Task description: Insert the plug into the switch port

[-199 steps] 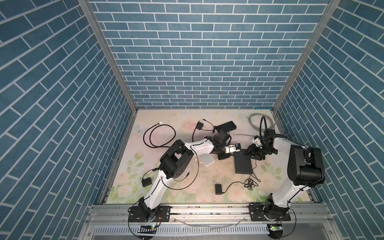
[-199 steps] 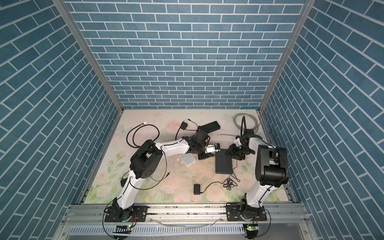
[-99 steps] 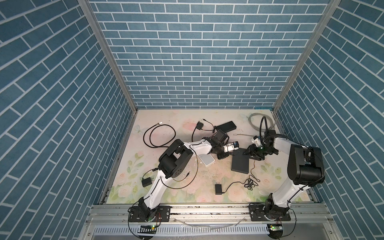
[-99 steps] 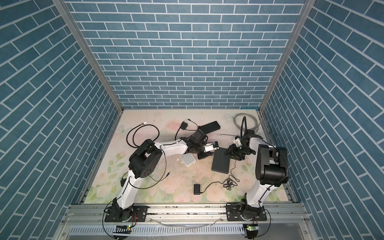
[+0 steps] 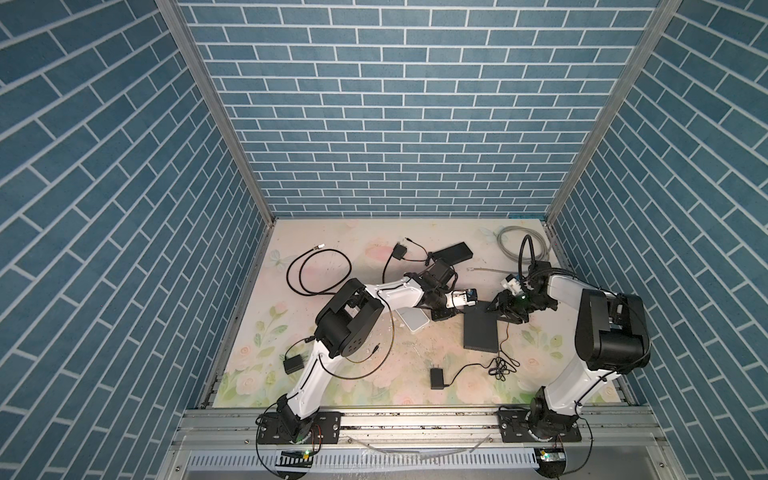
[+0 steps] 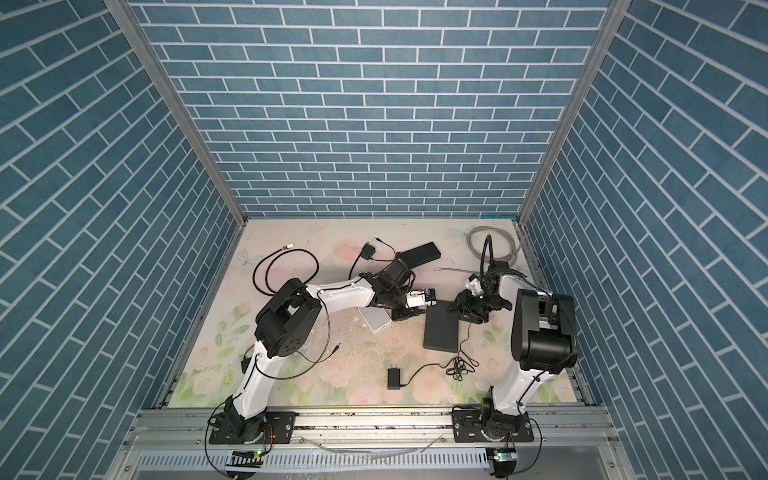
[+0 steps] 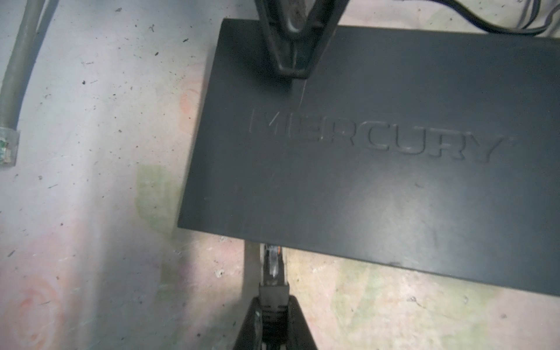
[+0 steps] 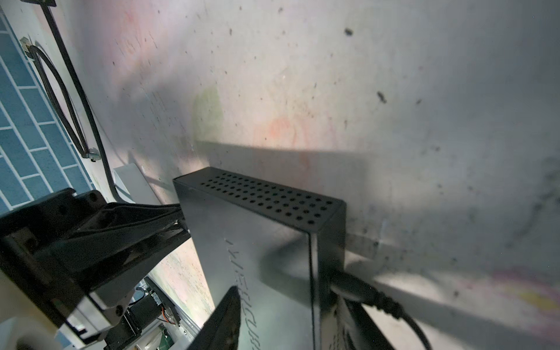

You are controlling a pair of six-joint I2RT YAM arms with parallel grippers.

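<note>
The switch [image 5: 482,332] [image 6: 441,332] is a flat black box marked MERCURY [image 7: 378,157], its far end raised off the mat. My right gripper [image 5: 500,309] [image 8: 288,303] is part open around that end, one finger [image 7: 291,45] lying on the top face. My left gripper [image 5: 471,298] [image 7: 274,303] is shut on the plug [image 7: 272,291], which has a black boot and a clear tip. The tip reaches the switch's near edge and disappears under it. The port itself is hidden, so I cannot tell how deep the plug sits.
A power lead [image 8: 369,294] is plugged into the switch's far side. A grey cable with a clear plug [image 7: 7,145] lies nearby, its coil [image 5: 519,245] at the back right. A white box [image 5: 413,322], black adapters [image 5: 436,378] [image 5: 294,363] and a black cable loop [image 5: 320,274] lie around.
The right gripper has swung the switch's far end slightly left, toward the left gripper. The left gripper with the plug has shifted slightly left.
</note>
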